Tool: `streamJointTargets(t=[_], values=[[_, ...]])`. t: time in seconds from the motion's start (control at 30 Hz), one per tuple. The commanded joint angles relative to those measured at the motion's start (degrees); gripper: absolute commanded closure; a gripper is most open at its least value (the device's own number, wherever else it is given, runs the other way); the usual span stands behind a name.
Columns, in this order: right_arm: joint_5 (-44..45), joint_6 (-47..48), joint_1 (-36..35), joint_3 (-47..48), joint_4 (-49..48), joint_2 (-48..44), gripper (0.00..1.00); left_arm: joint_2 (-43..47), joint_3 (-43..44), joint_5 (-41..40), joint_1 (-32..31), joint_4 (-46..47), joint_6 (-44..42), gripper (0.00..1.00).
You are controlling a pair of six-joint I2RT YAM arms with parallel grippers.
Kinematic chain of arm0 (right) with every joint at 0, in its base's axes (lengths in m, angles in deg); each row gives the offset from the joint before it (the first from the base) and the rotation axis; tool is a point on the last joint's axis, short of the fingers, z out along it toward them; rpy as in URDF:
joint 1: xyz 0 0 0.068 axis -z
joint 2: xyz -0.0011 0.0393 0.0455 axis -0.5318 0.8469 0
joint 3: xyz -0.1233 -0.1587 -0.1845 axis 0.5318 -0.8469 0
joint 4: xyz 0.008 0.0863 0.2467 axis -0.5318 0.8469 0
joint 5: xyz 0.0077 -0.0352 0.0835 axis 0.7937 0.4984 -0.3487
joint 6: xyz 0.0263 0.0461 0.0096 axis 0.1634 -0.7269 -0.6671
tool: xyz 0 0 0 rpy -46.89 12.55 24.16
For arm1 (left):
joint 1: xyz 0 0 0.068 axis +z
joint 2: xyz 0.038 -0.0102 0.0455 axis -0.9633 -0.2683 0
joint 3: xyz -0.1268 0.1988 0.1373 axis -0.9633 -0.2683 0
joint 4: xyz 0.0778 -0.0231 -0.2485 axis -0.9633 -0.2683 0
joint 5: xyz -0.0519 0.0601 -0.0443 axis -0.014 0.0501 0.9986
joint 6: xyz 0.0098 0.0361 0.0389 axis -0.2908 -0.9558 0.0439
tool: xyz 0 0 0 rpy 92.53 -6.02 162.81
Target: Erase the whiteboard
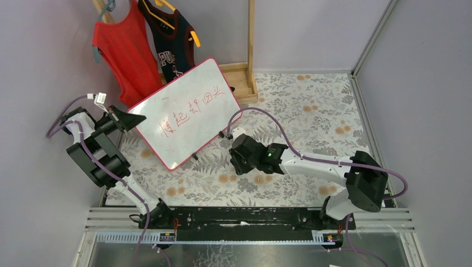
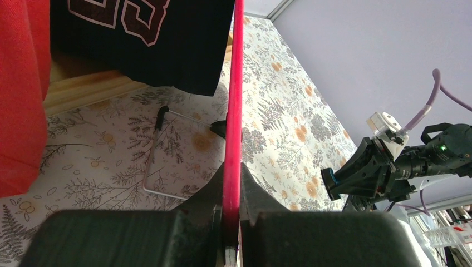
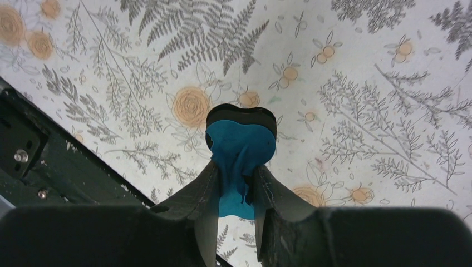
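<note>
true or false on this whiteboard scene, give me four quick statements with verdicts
1. The left gripper is shut on the edge of the whiteboard. True.
2. The whiteboard is wiped clean. False: red writing runs across it.
3. The right gripper holds a blue-padded eraser. True.
4. The eraser is pressed on the whiteboard. False: it is over the floral tablecloth, apart from the board.

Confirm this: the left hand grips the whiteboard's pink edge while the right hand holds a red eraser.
Not red: the right wrist view shows the right hand holding a blue eraser. The left hand does grip the whiteboard by its pink edge.
</note>
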Motion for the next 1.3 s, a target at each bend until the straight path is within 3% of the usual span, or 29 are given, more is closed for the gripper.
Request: streamJointTargets(t=[0.0, 0.4, 0.73, 1.07, 1.27], values=[[0.8, 1.7, 1.9, 4.2, -1.4, 1.5, 1.00, -1.2, 1.1, 0.3, 0.1, 0.3, -0.6, 1.00], [-1.6, 10.3, 10.2, 16.7, -2.2, 7.9, 1.00, -2.7, 1.0, -1.9, 0.1, 0.4, -2.5, 1.00], [-6.1, 18.6, 18.8, 39.0, -0.9, 22.2, 1.00, -3.4, 0.7, -3.7, 0.1, 0.4, -4.1, 1.00], [-1.1, 25.4, 20.5, 63.5, 1.6, 39.5, 1.00, -3.0, 0.5, -5.1, 0.1, 0.3, -4.6, 1.00], [0.7, 26.5, 21.1, 70.4, 2.0, 44.7, 1.00, -3.0, -0.2, -6.2, 0.4, 0.4, -5.2, 1.00]])
